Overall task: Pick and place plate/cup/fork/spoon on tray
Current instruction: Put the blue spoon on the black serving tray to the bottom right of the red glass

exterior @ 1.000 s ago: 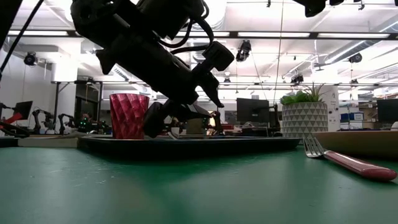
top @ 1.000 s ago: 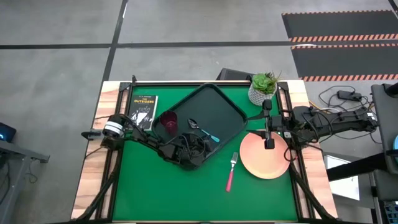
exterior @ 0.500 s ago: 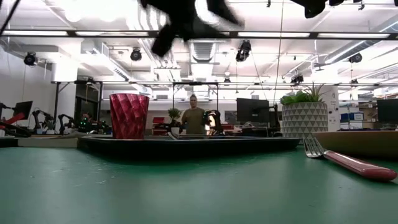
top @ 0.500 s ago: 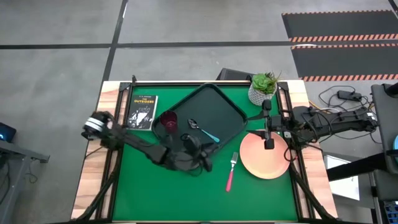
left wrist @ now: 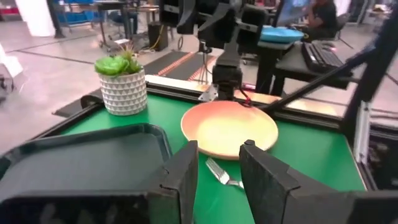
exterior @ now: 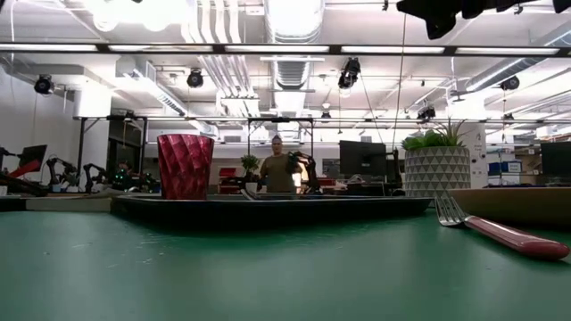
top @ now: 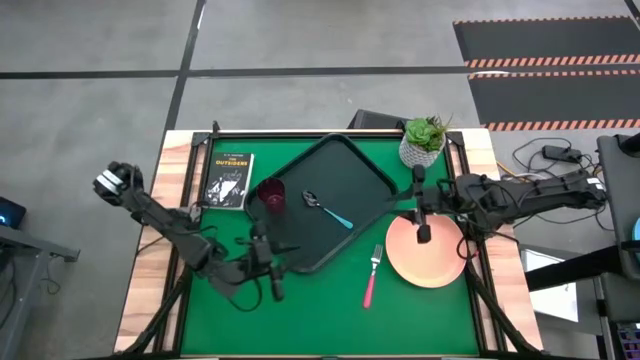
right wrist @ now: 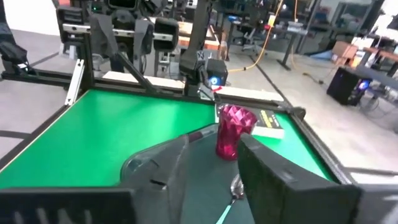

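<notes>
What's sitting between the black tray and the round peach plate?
The pink-handled fork lies on the green mat between the black rectangular tray and the peach-pink plate; the high view shows it.

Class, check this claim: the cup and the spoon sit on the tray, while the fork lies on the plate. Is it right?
Not quite. The cup and spoon sit on the tray, but the high view shows the fork lying on the green table, beside the plate.

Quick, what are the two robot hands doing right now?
Left hand: open, holding nothing.
Right hand: open, empty, above the plate.
</notes>
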`<move>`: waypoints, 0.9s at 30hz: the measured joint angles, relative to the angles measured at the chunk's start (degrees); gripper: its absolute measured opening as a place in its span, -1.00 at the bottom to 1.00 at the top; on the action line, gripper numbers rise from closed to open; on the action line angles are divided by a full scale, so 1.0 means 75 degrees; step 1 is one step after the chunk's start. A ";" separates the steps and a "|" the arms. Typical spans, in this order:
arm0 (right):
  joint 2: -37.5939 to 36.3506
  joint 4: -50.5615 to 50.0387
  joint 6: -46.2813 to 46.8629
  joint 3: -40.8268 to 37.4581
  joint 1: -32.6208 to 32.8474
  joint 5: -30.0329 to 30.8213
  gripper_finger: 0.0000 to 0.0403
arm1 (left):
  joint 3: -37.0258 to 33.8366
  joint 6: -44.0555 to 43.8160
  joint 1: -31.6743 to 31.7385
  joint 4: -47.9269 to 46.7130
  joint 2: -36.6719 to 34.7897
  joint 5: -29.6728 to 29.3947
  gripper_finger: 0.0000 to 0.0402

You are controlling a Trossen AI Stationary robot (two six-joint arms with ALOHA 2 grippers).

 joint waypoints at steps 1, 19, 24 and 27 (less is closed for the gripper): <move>0.0114 0.0052 0.0067 0.0028 0.0000 0.0000 -0.44 | -0.0169 -0.0016 -0.0094 -0.0008 -0.0140 -0.0037 -0.51; 0.2638 -0.0112 0.0649 0.1178 -0.0003 0.0003 -0.95 | -0.1752 0.0896 -0.0292 0.0049 -0.1994 -0.0258 -0.51; 0.3267 -0.0509 0.1037 0.1702 -0.0036 0.0006 -0.96 | -0.2049 0.1151 -0.0292 0.0054 -0.2473 -0.0256 -0.51; 0.3724 -0.1151 0.1338 0.2130 -0.0121 0.0009 -0.96 | -0.2282 0.1143 -0.0292 0.0065 -0.2648 -0.0259 -0.51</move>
